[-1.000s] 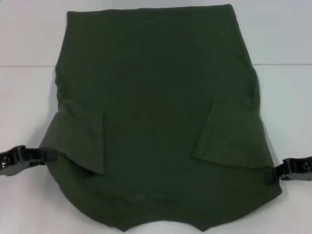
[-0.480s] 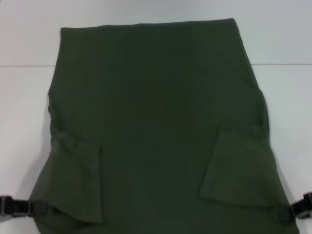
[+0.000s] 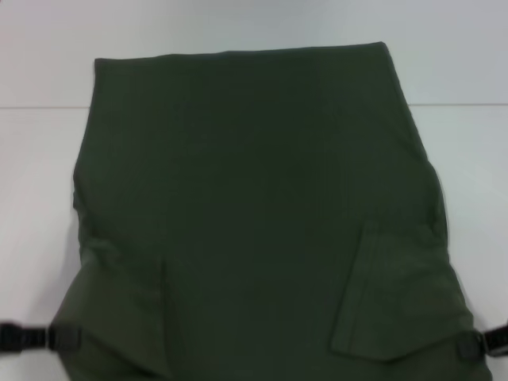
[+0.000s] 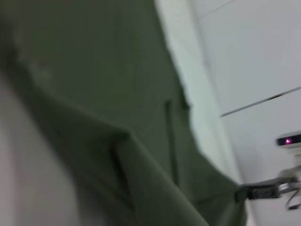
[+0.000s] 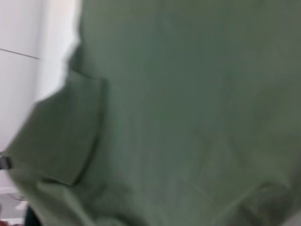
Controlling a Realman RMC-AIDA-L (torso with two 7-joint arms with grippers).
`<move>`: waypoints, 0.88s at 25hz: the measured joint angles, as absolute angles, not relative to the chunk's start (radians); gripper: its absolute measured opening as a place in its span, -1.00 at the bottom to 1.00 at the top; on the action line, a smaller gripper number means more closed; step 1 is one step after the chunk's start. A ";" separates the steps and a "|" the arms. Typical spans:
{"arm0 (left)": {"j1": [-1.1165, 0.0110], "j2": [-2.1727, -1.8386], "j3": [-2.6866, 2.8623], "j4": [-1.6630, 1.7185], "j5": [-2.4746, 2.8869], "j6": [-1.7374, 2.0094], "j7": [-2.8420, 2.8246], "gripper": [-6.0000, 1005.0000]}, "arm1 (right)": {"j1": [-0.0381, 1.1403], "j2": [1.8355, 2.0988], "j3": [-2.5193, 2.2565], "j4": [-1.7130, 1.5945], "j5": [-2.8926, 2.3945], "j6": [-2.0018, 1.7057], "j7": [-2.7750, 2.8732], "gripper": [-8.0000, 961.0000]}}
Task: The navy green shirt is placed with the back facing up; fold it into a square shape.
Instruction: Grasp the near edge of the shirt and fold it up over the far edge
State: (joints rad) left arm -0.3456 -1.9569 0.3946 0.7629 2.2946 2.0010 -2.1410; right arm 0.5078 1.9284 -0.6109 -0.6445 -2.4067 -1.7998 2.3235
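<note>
While a plain white tabletop runs up to a pale wall at the far side, the large dark olive-green soft fabric T-shirt lies spread across most of it, plain side up, its straight hem edge farthest from the robot and both short sleeves folded inward over the body. At the near left edge of the cloth the black left gripper is closed on the fabric, and at the near right edge the black right gripper pinches the opposite side. From the left wrist view, the right gripper shows clamping the shirt's right edge.
</note>
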 joint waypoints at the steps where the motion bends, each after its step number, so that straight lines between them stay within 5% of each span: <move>1: -0.359 -1.956 0.392 0.760 2.267 2.004 -2.145 -0.93 | 0.514 1.930 -0.598 -0.643 -2.383 -1.810 2.308 -0.90; 14: -0.648 -1.948 0.363 0.623 2.221 1.587 -2.329 -0.94 | 0.644 1.935 -0.539 -0.622 -2.118 -1.492 2.294 -0.89; 22: -0.691 -1.975 0.592 0.615 2.230 1.148 -2.433 -0.94 | 0.708 1.983 -0.632 -0.534 -2.091 -1.013 2.229 -0.89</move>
State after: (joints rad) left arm -0.6908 -1.9751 0.5924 0.6151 2.2304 1.1484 -2.4325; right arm 0.7077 1.9828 -0.6325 -0.5345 -2.0914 -1.0130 2.2288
